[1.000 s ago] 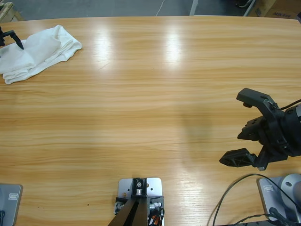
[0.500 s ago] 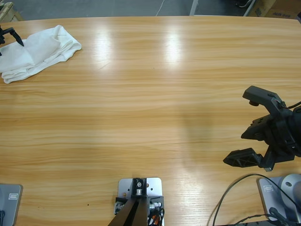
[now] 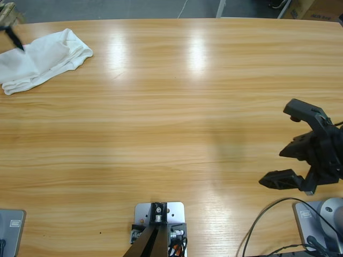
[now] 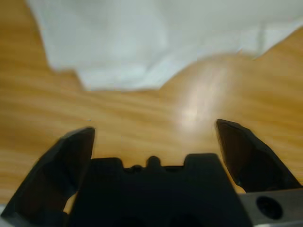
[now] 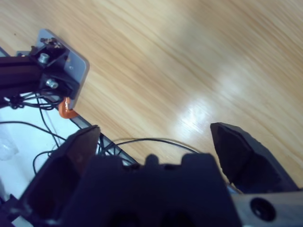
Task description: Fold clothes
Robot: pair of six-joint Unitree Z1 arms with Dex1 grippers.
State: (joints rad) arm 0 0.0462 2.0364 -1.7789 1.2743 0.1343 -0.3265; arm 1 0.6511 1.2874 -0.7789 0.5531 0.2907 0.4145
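One bunched white T-shirt (image 3: 43,60), folded over

The wooden tabletop (image 3: 171,107) has a light grain, and two bright patches of light lie near its far edge. Behind that edge is a grey floor (image 3: 107,9), with cardboard boxes (image 3: 316,9) at the far right corner.

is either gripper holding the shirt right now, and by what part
Nothing is held. The left gripper is open just short of the T-shirt; the right gripper is open over bare table.
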